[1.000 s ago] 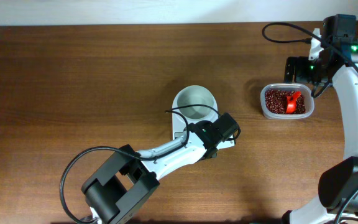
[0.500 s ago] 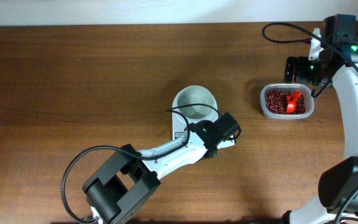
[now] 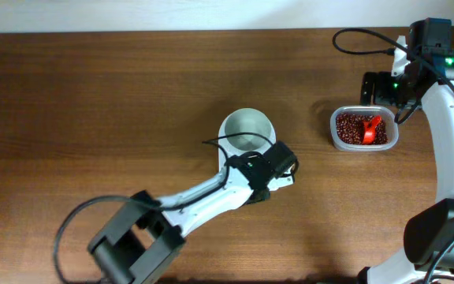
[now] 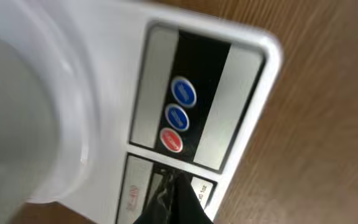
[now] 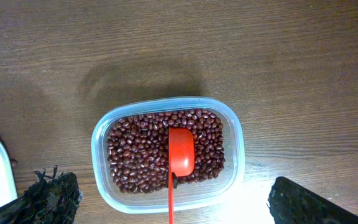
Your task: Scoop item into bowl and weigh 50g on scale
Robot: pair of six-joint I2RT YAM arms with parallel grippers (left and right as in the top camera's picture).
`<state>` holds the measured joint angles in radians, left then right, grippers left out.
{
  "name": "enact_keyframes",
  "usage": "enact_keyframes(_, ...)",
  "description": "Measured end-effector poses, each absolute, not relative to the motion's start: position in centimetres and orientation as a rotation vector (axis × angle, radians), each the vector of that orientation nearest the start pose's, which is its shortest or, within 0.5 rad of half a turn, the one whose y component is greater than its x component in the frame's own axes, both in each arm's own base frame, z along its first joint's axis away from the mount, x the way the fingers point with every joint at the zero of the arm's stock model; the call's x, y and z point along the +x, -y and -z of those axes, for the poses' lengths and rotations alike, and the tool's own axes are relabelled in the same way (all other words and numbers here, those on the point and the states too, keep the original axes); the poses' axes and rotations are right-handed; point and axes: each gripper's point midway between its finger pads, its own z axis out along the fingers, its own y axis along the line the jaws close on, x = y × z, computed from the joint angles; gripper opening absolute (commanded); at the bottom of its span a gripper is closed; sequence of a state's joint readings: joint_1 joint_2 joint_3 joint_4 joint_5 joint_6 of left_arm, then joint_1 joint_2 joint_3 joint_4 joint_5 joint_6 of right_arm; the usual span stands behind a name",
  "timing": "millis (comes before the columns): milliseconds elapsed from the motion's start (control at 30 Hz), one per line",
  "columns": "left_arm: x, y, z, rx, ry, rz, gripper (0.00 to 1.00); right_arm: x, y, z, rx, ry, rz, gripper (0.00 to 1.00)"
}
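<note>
The white bowl [image 3: 247, 130] stands on the white scale [image 3: 225, 158], which my left arm mostly hides from overhead. In the left wrist view the scale [image 4: 229, 37] shows two blue buttons and one red button [image 4: 171, 140], with the blurred bowl [image 4: 17, 112] at the left. My left gripper [image 4: 173, 182] is shut and empty, its tip on the scale's front panel just below the red button. The reddish-brown beans [image 5: 138, 155] fill a clear container [image 5: 229, 180], with a red scoop [image 5: 181, 151] lying on them. My right gripper [image 5: 173, 186] is wide open above the scoop's handle, not touching it.
The clear container [image 3: 362, 128] sits at the right of the brown wooden table, about a hand's width from the scale. My right gripper [image 3: 383, 87] hovers over its far edge. A black cable [image 3: 361, 39] loops behind the right arm.
My left gripper has shifted slightly left and toward the bowl over the scale's front panel. The right arm, container and scoop have not moved.
</note>
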<state>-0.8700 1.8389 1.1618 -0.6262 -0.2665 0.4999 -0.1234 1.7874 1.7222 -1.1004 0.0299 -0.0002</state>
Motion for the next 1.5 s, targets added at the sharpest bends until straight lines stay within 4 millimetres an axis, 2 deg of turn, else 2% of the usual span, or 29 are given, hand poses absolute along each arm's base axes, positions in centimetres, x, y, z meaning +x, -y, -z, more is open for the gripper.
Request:
enact_keyframes(100, 26.5, 27.8, -7.0, 1.712, -2.162, -0.094, 0.0, 41.8, 5.7, -18.9, 0.177, -2.732, 0.076, 0.99)
enact_keyframes(200, 25.9, 28.3, -6.5, 1.726, -2.181, -0.012, 0.0, 41.8, 5.7, -18.9, 0.178, -2.732, 0.075, 0.99)
enact_keyframes(233, 25.8, 28.2, -5.4, 1.746, -2.204, -0.013, 0.0, 41.8, 5.7, -18.9, 0.177, -2.732, 0.076, 0.99)
enact_keyframes(300, 25.7, 27.4, -1.4, 1.807, -2.279, -0.083, 0.0, 41.8, 5.7, -18.9, 0.177, -2.732, 0.076, 0.99)
enact_keyframes(467, 26.3, 27.5, -1.4, 1.795, -2.261, -0.129, 0.0, 41.8, 5.7, -18.9, 0.177, -2.732, 0.076, 0.99)
enact_keyframes(500, 27.2, 27.2, -1.5, 1.765, -2.255, -0.174, 0.0, 41.8, 5.7, -18.9, 0.177, -2.732, 0.076, 0.99)
enact_keyframes(633, 28.7, 27.2, -1.5, 1.724, -2.236, -0.238, 0.0, 41.8, 5.7, -18.9, 0.177, -2.732, 0.076, 0.99)
enact_keyframes(1200, 28.9, 27.3, -1.4, 1.73, -2.226, -0.282, 0.0, 41.8, 5.7, -18.9, 0.178, -2.732, 0.076, 0.99)
enact_keyframes(1400, 30.5, 27.6, -1.9, 1.656, -2.203, -0.325, 0.0, 41.8, 5.7, -18.9, 0.177, -2.732, 0.076, 0.99)
enact_keyframes(1500, 29.3, 28.0, -2.7, 1.654, -2.247, -0.177, 0.0, 41.8, 5.7, -18.9, 0.178, -2.732, 0.076, 0.99)
